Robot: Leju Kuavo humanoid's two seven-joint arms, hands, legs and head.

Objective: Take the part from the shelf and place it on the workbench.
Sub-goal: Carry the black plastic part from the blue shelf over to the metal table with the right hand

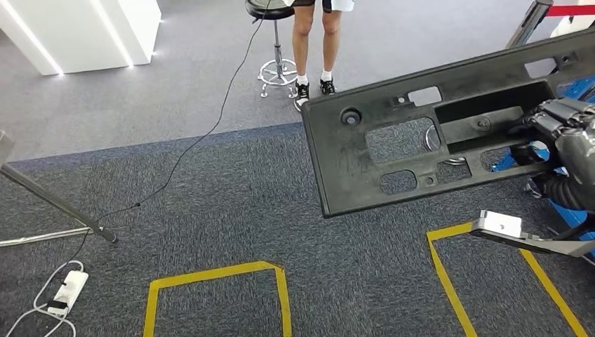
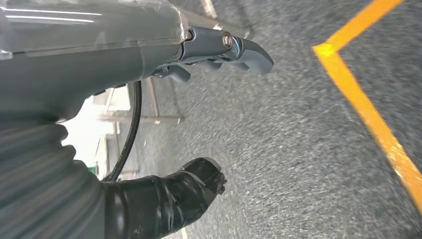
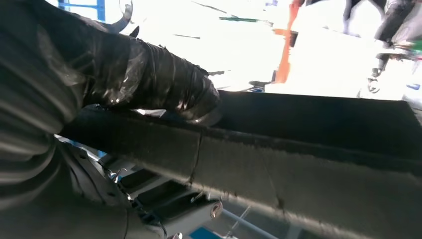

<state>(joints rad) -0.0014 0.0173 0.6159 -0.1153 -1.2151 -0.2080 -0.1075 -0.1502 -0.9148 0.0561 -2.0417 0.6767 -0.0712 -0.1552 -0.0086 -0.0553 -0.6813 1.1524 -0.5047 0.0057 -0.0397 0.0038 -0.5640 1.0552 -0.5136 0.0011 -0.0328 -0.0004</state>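
- The black part (image 1: 421, 133) hangs in the air over the carpet — the right hand (image 1: 561, 130) grips it by its lower edge.
- Its long axis runs to both sides of that hand, tilted.
- The left hand (image 2: 219, 50) holds nothing, fingers apart — it is farther from the part.

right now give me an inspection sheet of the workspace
surface: grey carpet with yellow tape outlines; no workbench seen
job's things: black plastic part, long panel with cut-outs, held up off the floor, tilted
clutter: white power strip on the carpet
hands: right hand grips the part by its lower edge; left hand holds nothing, fingers apart
cables: thin black cable runs across the floor toward the stool
surroundings: a person's legs beside the stool; white unit far left; grey stand leg
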